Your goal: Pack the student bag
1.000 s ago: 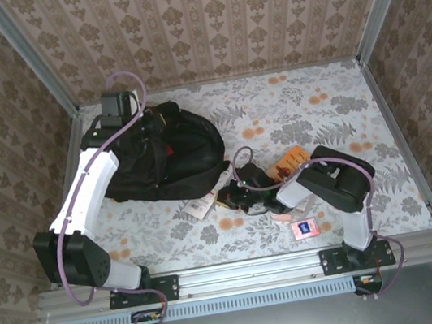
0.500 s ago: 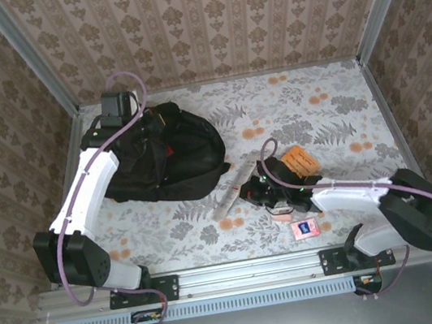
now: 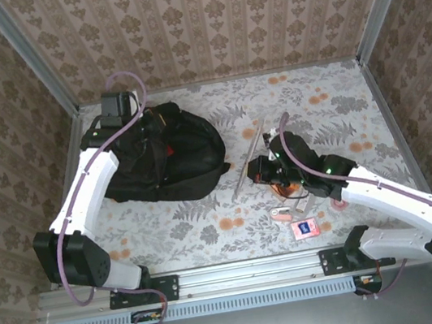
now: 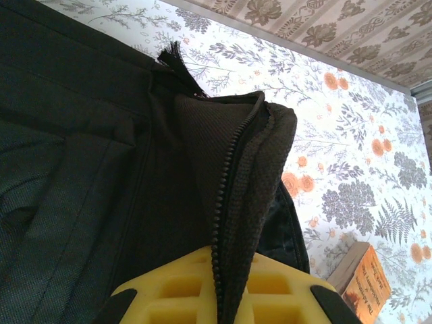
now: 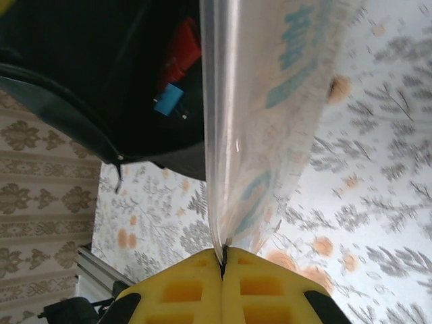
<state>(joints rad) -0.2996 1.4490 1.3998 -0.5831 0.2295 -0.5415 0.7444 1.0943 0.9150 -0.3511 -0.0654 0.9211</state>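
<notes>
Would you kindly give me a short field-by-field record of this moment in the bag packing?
Left gripper: shut on the zipper edge of the student bag
Right gripper: shut on a thin printed plastic packet, raised off the table
Bag: lying at the table's left rear, unzipped, with a red item showing in its dark opening
Packet position: right of the bag, not yet inside
Loose on the table: orange book, pink card

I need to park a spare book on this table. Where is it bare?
Bare: the table's far right corner by the side rail, and the near strip between the student bag and the front rail. Crowded: around the pink card and the plastic sleeve in the right gripper.
</notes>
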